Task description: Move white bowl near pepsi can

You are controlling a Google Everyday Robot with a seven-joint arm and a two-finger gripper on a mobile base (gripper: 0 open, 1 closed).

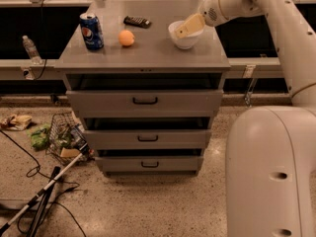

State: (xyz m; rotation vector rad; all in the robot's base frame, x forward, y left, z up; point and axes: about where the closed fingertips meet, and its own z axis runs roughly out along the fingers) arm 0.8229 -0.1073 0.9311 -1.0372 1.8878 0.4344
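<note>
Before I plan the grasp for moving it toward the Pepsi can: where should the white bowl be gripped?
Probably the right rim of the white bowl, from above: it stands upright and open, its body looks too wide to span, and the gripper sits over that side.

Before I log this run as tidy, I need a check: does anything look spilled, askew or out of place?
On the cabinet top, nothing: the white bowl and pepsi can stand upright, with the gripper at the bowl's rim. On the floor beside the drawers, a wire basket and litter lie scattered.
</note>
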